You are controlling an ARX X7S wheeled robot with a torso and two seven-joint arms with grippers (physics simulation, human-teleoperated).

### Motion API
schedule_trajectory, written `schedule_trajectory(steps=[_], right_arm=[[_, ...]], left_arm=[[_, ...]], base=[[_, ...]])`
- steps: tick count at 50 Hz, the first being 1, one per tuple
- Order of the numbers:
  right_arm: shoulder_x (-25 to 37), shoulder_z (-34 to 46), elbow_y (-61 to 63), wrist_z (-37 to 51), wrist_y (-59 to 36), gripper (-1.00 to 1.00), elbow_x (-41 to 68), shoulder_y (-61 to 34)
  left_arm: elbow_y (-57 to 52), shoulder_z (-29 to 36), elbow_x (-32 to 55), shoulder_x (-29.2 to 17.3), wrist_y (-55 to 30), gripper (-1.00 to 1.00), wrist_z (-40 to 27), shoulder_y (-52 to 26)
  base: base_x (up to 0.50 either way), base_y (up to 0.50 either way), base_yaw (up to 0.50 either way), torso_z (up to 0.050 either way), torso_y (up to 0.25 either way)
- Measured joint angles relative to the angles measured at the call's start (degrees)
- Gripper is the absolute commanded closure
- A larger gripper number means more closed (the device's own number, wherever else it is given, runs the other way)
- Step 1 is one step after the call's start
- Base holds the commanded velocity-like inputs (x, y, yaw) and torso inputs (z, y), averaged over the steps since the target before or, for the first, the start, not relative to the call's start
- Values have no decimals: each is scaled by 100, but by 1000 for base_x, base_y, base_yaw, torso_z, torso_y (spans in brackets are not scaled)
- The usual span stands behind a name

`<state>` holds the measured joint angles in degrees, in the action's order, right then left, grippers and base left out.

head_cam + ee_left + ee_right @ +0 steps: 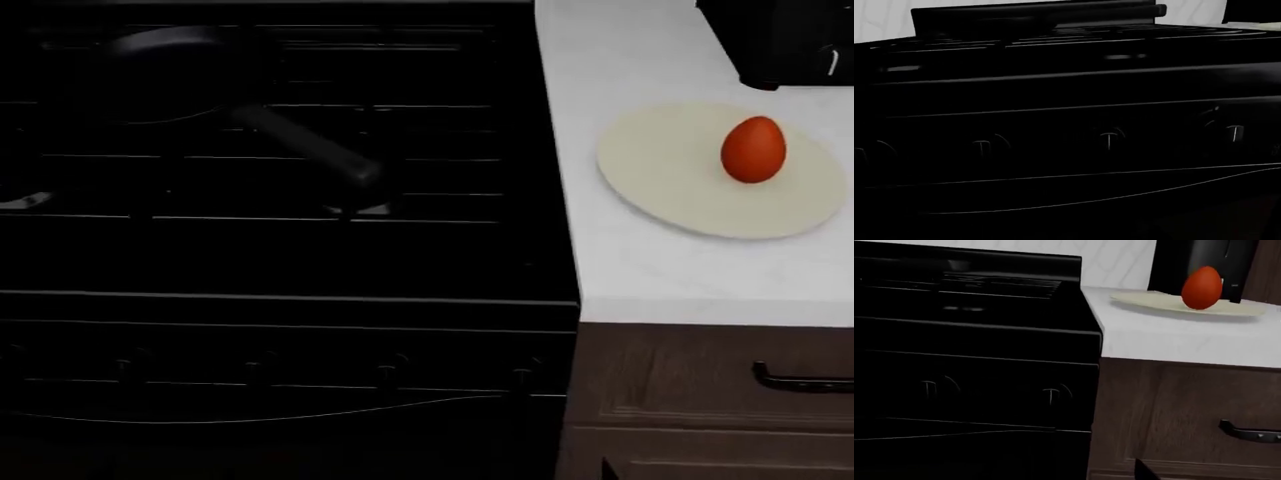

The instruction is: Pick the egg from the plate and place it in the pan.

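Observation:
The red-orange egg [754, 150] stands upright on the flat cream plate [667, 170] on the white counter to the right of the stove. The right wrist view looks across at the egg [1201, 287] and plate [1147, 301] from just above counter height. The black pan [167, 75] sits on the stove's back left burner, its long handle [307, 150] pointing toward the front right. Neither gripper shows in the head view. One dark fingertip [1142, 471] of my right gripper shows low in front of the cabinet. My left gripper is lost against the black stove front.
The black stove [267, 250] fills the left side, with a row of knobs [387, 370] along its front. A black toaster [781, 40] stands right behind the plate. A brown cabinet drawer with a dark handle [801, 380] sits under the counter [614, 270].

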<state>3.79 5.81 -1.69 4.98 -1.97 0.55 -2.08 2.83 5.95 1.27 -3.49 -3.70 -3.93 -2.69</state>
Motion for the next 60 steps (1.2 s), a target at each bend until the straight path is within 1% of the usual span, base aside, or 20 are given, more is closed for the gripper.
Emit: schedule_trajectory(steps=[31,35,38,40,47,51,55,60], right_arm=[[223,278,166,248,-152,-100,164,0],[269,303,342,259,-251,-100,201,-3],[346,304,732,250,-498,-100,228,-41],[437,264,1183,213,-861,-100,297,-120],[904,-36,3079,39,-2646,-100,649,-776],[1122,-139,3871,-44,-3449,-100,807,-1153],[1243,-204,4425,-103,-4011,-100,956,-1416],[1338,-318,4871,-149,-4488,-100,1092,-1624]], left_arm=[[-189,253,315,-243,-147,-100,-229,-13],[-367,266,415,-281,-371,-100,-234,-28],[-802,253,561,-362,-766,-100,-211,-57],[-1281,215,704,-467,-1206,-100,-192,-116],[-3277,-194,1423,-907,-3368,-100,-226,-726],[-4138,-407,1781,-1091,-4403,-100,-258,-1127],[-4723,-535,2012,-1241,-5101,-100,-285,-1402],[-5202,-606,2226,-1345,-5650,-100,-322,-1591]], base=[[0,0,0,50,30],[0,0,0,2,0],[0,0,0,0,0],[0,0,0,0,0],[0,0,0,0,0],[0,0,0,0,0],[0,-245,0,0,0],[0,-500,0,0,0]])
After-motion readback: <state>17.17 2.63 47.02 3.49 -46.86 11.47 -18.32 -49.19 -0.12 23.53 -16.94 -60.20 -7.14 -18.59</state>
